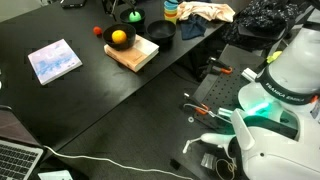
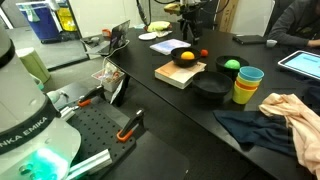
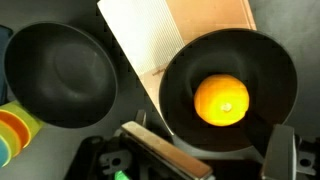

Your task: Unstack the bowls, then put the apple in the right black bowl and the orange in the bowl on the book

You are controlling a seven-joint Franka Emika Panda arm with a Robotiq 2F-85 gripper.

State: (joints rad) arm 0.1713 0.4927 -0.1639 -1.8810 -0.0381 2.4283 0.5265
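The orange (image 3: 221,100) lies in a black bowl (image 3: 262,55) that stands on the tan book (image 3: 160,35); it shows in both exterior views (image 1: 119,38) (image 2: 185,58). A second black bowl (image 3: 60,75) (image 1: 162,31) (image 2: 212,88) stands empty on the table beside the book. The green apple (image 1: 134,15) (image 2: 232,65) rests further back in what looks like another dark bowl. My gripper (image 3: 225,152) is open and empty, directly above the near rim of the orange's bowl. In the exterior views it only shows at the top edge.
A small red thing (image 1: 97,30) (image 2: 204,53) lies near the book. Stacked yellow and blue cups (image 2: 247,84) and a crumpled cloth (image 2: 290,112) are beside the empty bowl. A thin blue-and-pink book (image 1: 54,60) lies apart on the dark table (image 1: 90,90).
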